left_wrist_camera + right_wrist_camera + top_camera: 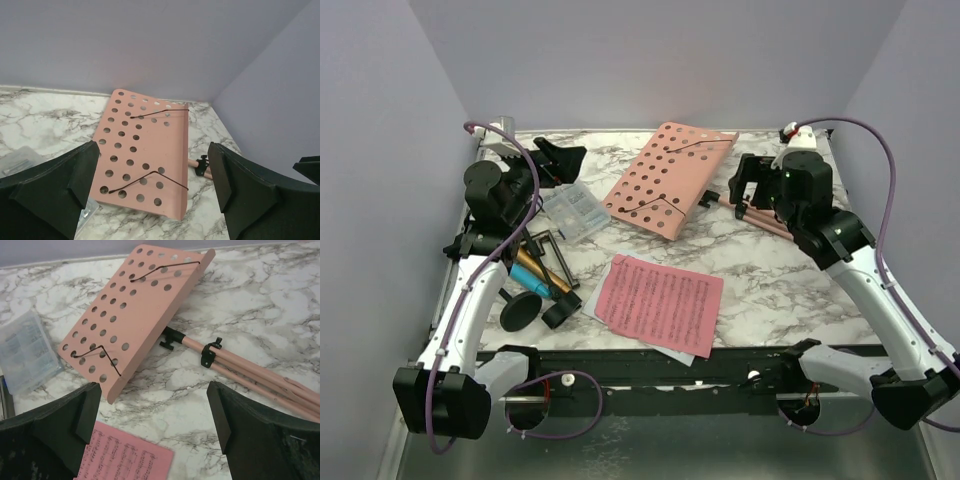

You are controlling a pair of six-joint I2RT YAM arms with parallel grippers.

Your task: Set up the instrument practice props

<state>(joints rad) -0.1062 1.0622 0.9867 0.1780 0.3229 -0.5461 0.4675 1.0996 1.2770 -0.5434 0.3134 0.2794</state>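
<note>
- The marble worktop carries all the props, which lie loose between the two arms.
- The pink perforated music rack lies face up at the back centre. It is not standing, and two thin black wire page holders cross its face.
- Its pink tripod legs are folded together and stretch out flat from the rack's right side, toward the right arm.
- The pink sheet-music page lies flat at the front centre, near the rack's near corner but apart from it. A white page shows beneath its near edge.
- The left pincer hovers over the back left with its jaws wide apart, facing the rack.
- The right pincer hovers over the legs' joint with the rack, its jaws likewise spread wide.
- A clear compartment box sits just left of the rack.
- The gold microphone and the blue microphone lie side by side at the front left, under the left arm.
- A black round-based mic mount lies just in front of the microphones, with a second black mount beside it.
</note>
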